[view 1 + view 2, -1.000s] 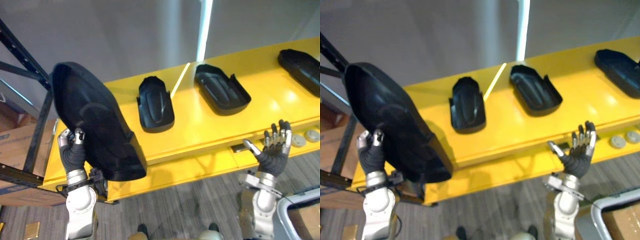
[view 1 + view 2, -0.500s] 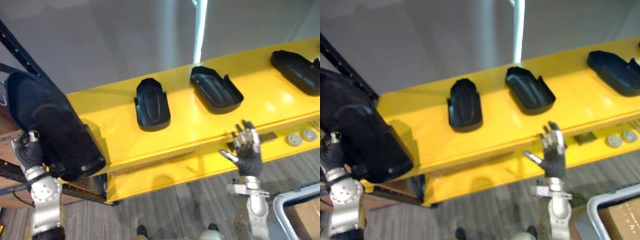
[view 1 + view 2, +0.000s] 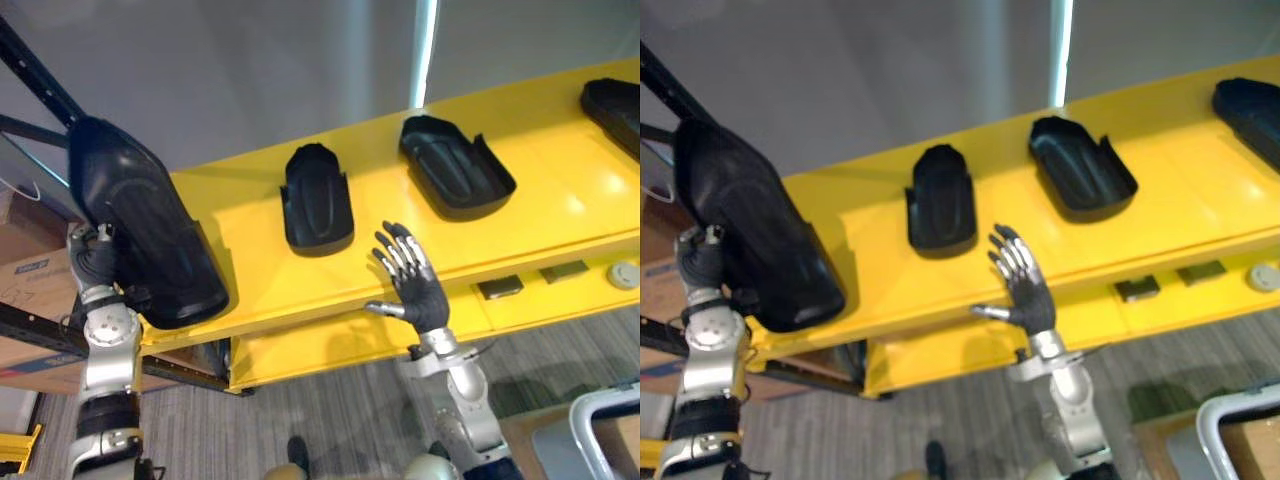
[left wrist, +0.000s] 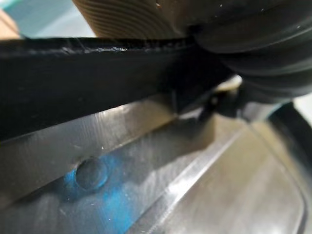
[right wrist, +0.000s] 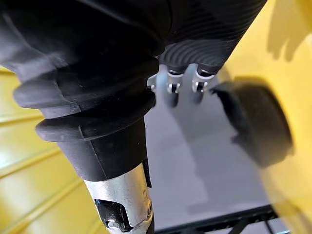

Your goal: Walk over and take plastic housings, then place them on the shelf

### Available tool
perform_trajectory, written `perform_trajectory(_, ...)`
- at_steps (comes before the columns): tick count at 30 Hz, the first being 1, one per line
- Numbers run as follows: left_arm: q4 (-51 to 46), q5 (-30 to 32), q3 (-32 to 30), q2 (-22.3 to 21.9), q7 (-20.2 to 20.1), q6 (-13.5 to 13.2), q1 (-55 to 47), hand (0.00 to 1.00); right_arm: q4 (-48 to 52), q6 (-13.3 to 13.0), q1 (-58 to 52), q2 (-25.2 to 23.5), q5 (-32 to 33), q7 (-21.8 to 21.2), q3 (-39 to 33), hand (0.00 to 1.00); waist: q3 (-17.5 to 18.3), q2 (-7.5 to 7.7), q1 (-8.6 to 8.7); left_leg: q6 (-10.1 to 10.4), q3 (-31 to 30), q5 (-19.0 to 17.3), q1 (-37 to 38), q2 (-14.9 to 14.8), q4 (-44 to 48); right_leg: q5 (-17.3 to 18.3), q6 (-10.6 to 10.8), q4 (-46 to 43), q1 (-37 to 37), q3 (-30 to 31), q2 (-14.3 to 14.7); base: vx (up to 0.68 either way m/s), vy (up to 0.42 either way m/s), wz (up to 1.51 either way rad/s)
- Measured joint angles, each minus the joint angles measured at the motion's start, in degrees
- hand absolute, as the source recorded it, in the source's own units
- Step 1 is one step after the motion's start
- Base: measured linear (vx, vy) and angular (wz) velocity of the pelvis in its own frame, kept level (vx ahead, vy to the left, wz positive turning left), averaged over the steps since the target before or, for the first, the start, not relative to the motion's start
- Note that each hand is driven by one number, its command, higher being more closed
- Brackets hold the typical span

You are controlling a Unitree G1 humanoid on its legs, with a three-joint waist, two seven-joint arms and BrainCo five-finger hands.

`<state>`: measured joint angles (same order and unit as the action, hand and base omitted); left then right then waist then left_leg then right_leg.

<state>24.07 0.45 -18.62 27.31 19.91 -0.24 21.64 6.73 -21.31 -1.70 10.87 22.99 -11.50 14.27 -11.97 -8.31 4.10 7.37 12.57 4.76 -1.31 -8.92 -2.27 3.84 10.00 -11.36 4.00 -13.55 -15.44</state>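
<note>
The left hand (image 3: 95,256) grips a large black plastic housing (image 3: 150,240) at the yellow table's (image 3: 560,205) left end. The right hand (image 3: 420,296) is spread open at its front edge.

Left eye view: from the head, looking steeply down on the yellow desk (image 3: 250,260); left robot hand (image 3: 95,258) at 8 o'clock, right robot hand (image 3: 418,295) just right of and slightly below centre.
Right eye view: same aim from just beside; everything sits slightly toward 9 o'clock.
Shared by both eyes: desk, housings (image 3: 318,200), both hands, floor (image 3: 330,420) at 6 o'clock.
Left wrist view: extremely close, its ribbed cover (image 4: 263,48) against a dark edge (image 4: 73,83).
Right wrist view: close along its own hand, fingers (image 5: 170,92) pointing away, yellow desk beyond.
</note>
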Motion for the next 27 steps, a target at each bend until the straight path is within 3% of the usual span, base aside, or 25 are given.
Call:
perform_trajectory(1, 1.49, -0.15, 0.03, 0.75, 0.16, 1.49, 1.99, 1.0, 0.61, 0.43, 0.17, 0.16, 0.02, 0.01, 0.02, 0.0, -1.44, 0.14, 0.18, -0.09, 0.45, 0.21, -0.36, 0.01, 0.07, 0.56, -0.17, -1.18, 1.3, 0.78, -0.08, -0.07, 0.0, -0.13)
perform_trajectory(7, 4.32, -0.6, 0.04, 3.87, 0.43, 4.77, 7.01, 1.0, 4.84, 0.61, 0.44, 1.1, 0.91, 0.53, 1.6, 0.0, -3.97, 0.59, 1.34, -0.55, 0.51, 0.72, -2.22, 0.12, 0.55, 1.05, -0.22, -4.17, 4.36, 1.35, -0.51, -0.03, -0.004, 0.0)
perform_trajectory(14, 4.53, -0.49, -0.44, 6.18, -0.02, 10.8, 9.56, 1.0, 7.11, 0.66, 0.83, 1.26, 0.93, 1.95, 2.87, 0.0, -6.04, 0.85, 1.26, -0.53, 1.65, 0.72, -2.64, 0.07, 0.81, 2.18, -0.38, -6.64, 6.29, 2.42, -0.71, 0.0, -0.004, -0.04)
perform_trajectory(16, 5.4, -0.49, -1.0, 6.2, -0.37, 11.32, 10.03, 1.0, 8.45, 1.21, 0.75, 1.44, 0.93, 2.57, 3.21, 0.0, -6.21, 0.85, 1.22, -0.53, 2.33, 0.72, -2.74, 0.06, 0.79, 2.18, -0.38, -6.87, 6.82, 2.8, -0.72, -0.01, -0.002, -0.07)
perform_trajectory(27, 9.93, 1.03, -1.04, 6.26, -11.19, 21.07, 10.88, 1.0, 10.88, 2.06, 0.72, 1.49, 1.01, 2.89, 3.33, 0.0, -8.52, 2.61, 1.25, -0.48, 3.05, 0.68, -2.78, -0.03, 0.91, 2.19, -0.4, -7.29, 7.3, 3.14, -0.73, 0.0, 0.0, 0.0)
